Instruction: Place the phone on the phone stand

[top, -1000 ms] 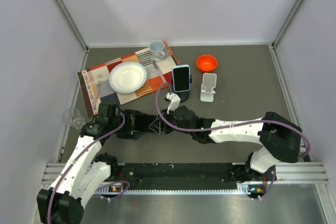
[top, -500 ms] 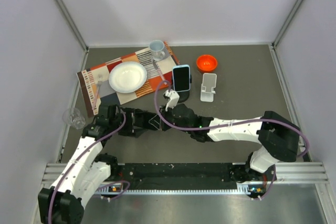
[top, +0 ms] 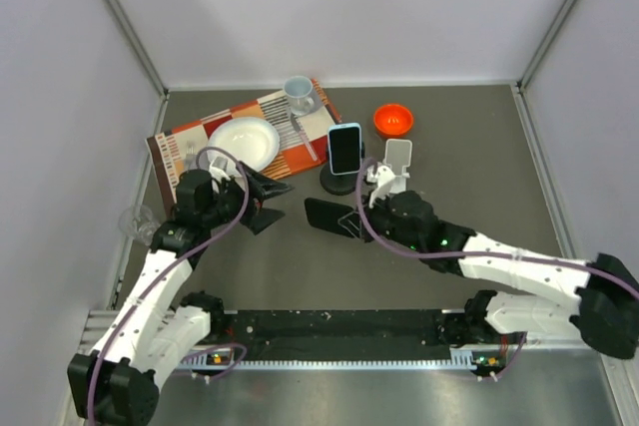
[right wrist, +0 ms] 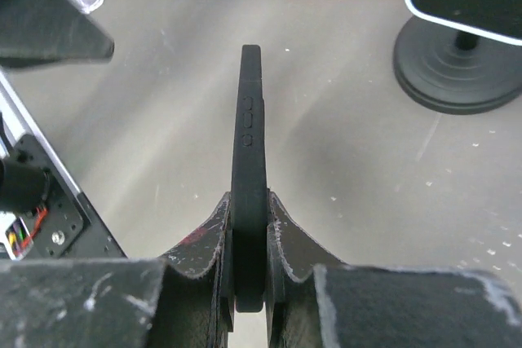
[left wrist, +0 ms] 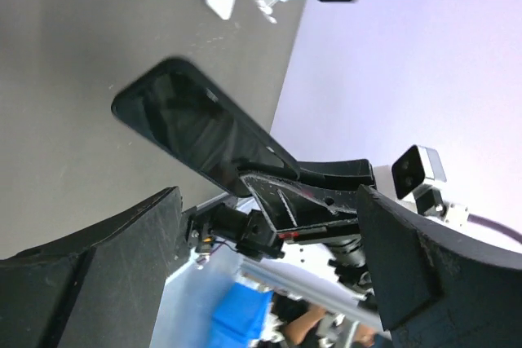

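A black phone (top: 327,214) is clamped edge-on between the jaws of my right gripper (top: 351,224), held above the table's middle. In the right wrist view the phone (right wrist: 250,152) stands upright in the shut jaws. The white phone stand (top: 397,161) stands empty just behind the right wrist. My left gripper (top: 268,201) is open and empty, left of the phone and apart from it. In the left wrist view its fingers (left wrist: 106,275) are spread wide, with the phone (left wrist: 200,132) beyond them.
A light-blue phone (top: 345,147) sits on a black round stand (top: 339,185) left of the white stand. An orange bowl (top: 393,120) is behind. A striped placemat (top: 300,152) holds a white plate (top: 243,144) and cup (top: 299,94). A clear glass (top: 140,221) stands far left.
The two grippers met at the phone earlier. The left gripper has opened a little wider and lifted away. The right arm has carried the phone to the right, toward the stands.
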Robot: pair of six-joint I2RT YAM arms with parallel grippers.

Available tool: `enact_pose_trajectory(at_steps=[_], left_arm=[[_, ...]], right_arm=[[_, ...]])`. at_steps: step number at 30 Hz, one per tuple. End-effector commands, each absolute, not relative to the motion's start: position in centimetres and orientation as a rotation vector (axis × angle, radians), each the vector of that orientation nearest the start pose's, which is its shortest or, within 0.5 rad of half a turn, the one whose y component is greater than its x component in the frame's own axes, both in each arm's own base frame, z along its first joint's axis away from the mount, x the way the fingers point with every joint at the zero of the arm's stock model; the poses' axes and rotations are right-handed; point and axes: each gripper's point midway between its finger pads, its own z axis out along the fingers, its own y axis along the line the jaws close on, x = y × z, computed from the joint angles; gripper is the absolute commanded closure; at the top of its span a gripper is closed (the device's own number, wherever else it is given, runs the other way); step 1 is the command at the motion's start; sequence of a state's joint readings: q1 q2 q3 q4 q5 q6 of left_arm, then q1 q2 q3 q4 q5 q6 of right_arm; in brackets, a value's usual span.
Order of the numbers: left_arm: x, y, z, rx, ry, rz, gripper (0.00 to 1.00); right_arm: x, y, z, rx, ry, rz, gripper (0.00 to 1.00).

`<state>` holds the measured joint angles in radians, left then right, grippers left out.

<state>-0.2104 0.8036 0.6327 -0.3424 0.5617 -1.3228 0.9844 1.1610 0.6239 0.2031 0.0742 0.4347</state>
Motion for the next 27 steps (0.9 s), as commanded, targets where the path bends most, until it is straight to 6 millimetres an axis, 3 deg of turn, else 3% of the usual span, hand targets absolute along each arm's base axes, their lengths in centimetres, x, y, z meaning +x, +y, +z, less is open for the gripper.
enact_pose_trajectory(at_steps=[1, 5, 6, 9, 12, 17, 19, 23, 27], left_arm=[[23.2, -19.6, 26.8, -0.273, 2.009, -1.493, 0.09], [22.4, -21.5, 28.0, 0.12, 1.983, -1.418, 0.1], [21.8, -22.2, 27.0, 0.173, 2.043, -1.386, 0.11], [21.0, -23.0, 29.6, 0.449, 1.953, -1.262, 0.13], [19.4, -23.7, 30.8, 0.69, 1.811, -1.217, 0.14], [14.6, -25.4, 29.5, 1.088, 1.642, -1.297, 0.2], [12.7, -25.8, 28.9, 1.2, 1.598, -1.418, 0.2], [10.0, -27.0, 28.4, 1.326, 1.579, -1.646, 0.23], [8.0, -28.4, 27.4, 1.423, 1.592, -1.766, 0.27]], right_arm=[[19.0, 29.9, 21.5, -0.688, 1.749, 0.892, 1.0], [15.8, 27.9, 21.9, -0.91, 1.713, 0.914, 1.0], [15.1, 27.9, 22.4, -0.924, 1.706, 0.953, 1.0], [13.9, 27.7, 23.7, -0.972, 1.704, 0.994, 1.0], [12.9, 27.6, 23.0, -1.049, 1.757, 1.004, 1.0], [10.7, 28.0, 24.5, -1.188, 1.714, 1.104, 1.0], [9.6, 28.2, 25.2, -1.256, 1.682, 1.155, 1.0], [7.4, 28.4, 26.6, -1.381, 1.586, 1.266, 1.0], [7.6, 28.5, 27.6, -1.383, 1.557, 1.255, 1.0]])
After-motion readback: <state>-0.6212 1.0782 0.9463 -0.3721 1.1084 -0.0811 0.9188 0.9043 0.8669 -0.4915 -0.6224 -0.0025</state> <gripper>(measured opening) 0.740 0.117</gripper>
